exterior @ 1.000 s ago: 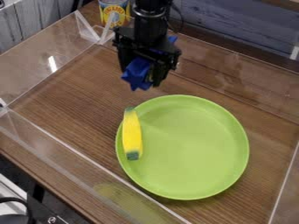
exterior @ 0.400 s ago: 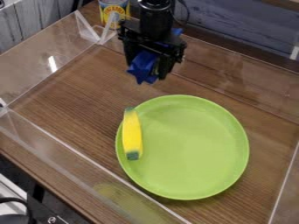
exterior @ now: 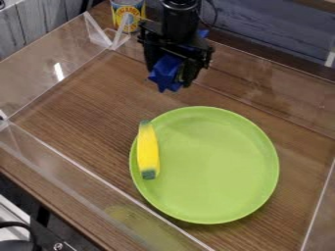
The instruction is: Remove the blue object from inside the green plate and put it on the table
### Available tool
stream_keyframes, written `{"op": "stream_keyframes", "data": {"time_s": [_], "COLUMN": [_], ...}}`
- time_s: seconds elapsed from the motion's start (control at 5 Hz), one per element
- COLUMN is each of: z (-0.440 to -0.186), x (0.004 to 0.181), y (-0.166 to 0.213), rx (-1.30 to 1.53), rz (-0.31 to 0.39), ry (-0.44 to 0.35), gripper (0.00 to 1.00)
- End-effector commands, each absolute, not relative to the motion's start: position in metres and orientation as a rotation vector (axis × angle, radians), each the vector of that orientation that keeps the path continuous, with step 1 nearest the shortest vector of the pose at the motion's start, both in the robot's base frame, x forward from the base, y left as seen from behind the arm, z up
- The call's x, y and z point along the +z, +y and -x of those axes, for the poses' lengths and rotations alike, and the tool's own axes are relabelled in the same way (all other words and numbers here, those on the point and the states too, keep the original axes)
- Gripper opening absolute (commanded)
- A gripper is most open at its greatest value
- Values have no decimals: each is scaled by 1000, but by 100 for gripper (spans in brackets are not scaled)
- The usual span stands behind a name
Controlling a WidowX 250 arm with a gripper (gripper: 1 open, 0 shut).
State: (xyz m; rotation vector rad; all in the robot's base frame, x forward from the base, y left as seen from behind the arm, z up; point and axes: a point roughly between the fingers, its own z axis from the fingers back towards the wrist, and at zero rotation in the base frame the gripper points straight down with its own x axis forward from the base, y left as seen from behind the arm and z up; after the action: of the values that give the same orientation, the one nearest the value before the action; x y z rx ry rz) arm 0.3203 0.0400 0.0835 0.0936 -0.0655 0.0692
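The blue object point(exterior: 165, 75) hangs between the fingers of my black gripper point(exterior: 167, 78), which is shut on it and points straight down. It is held over the brown table point(exterior: 78, 108), just beyond the far left rim of the green plate point(exterior: 222, 167). The block's lower end looks close to the wood, but whether it touches cannot be told. The plate lies at the right front of the table.
A yellow banana point(exterior: 148, 150) lies along the plate's left rim. Clear acrylic walls point(exterior: 53, 59) enclose the table. A yellow and white object point(exterior: 124, 15) stands behind the gripper at the back.
The gripper, still holding the blue object, has drifted slightly to the right and toward the back. Plate and banana have not moved.
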Motion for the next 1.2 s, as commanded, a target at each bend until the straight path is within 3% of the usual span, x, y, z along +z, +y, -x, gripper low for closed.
{"op": "stream_keyframes", "data": {"time_s": [0.0,1.0], "z": [-333,-361], "x": [98,97], "y": [37,22], "rx": [61,38], "rz": [-102,-114], "ry": [-122,-150], "gripper": [0,0]}}
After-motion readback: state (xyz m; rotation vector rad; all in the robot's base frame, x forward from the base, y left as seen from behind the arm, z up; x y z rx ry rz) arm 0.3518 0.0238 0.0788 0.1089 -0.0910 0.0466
